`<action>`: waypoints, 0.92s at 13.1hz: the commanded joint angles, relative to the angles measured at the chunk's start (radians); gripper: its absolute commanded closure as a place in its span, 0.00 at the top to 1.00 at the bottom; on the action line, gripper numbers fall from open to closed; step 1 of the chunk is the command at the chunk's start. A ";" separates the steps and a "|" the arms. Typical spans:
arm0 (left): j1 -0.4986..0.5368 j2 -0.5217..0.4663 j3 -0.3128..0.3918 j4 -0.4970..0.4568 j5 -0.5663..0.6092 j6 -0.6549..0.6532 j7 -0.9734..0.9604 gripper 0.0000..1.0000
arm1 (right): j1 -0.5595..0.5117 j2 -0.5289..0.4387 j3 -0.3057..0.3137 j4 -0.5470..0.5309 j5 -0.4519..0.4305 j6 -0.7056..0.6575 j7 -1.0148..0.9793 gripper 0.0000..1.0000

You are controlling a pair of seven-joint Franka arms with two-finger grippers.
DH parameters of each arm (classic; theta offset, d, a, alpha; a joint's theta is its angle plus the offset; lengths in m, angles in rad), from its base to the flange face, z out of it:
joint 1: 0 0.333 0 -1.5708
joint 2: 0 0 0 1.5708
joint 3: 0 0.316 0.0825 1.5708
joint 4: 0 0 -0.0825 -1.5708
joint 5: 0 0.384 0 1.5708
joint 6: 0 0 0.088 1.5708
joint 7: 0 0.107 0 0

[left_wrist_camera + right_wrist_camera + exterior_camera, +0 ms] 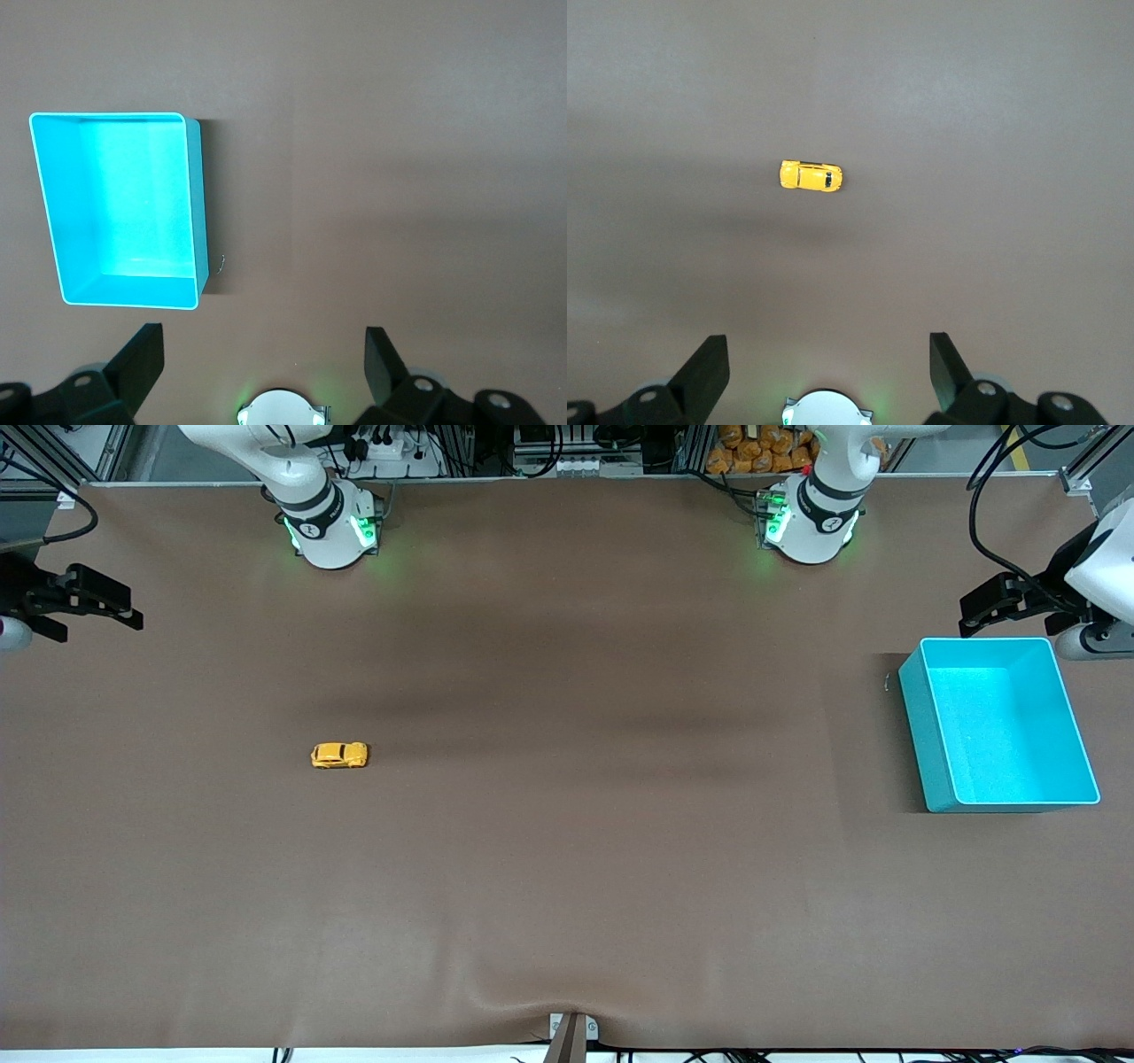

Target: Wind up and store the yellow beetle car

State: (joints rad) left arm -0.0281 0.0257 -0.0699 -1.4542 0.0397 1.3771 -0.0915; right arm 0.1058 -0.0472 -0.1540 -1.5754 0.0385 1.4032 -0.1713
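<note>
Waiting at start: car (pixel 339 755) sits alone on the table (pixel 567 886) toward the right arm's end, bin (pixel 1001 722) empty at the left arm's end. Right gripper (pixel 828 372) and left gripper (pixel 264 363) both spread, high, holding nothing. Winding and storing not yet done.

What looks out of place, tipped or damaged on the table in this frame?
Nothing stands out. The tiny yellow beetle toy car sits upright on its wheels toward the right arm's end, and the turquoise plastic bin stands level and empty at the left arm's end. The left gripper and right gripper both wait open, holding nothing.
</note>
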 commanded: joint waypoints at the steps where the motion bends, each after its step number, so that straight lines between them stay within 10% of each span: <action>1: -0.010 -0.020 0.004 -0.009 0.023 -0.013 0.016 1.00 | 0.015 -0.022 0.020 0.052 -0.037 -0.047 0.068 1.00; 12: -0.012 -0.018 0.002 -0.003 0.020 -0.013 0.018 1.00 | 0.009 -0.011 0.019 0.075 -0.032 0.005 0.070 1.00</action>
State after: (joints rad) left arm -0.0305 0.0257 -0.0714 -1.4542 0.0397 1.3755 -0.0907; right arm 0.1126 -0.0572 -0.1376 -1.5026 0.0177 1.4083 -0.1210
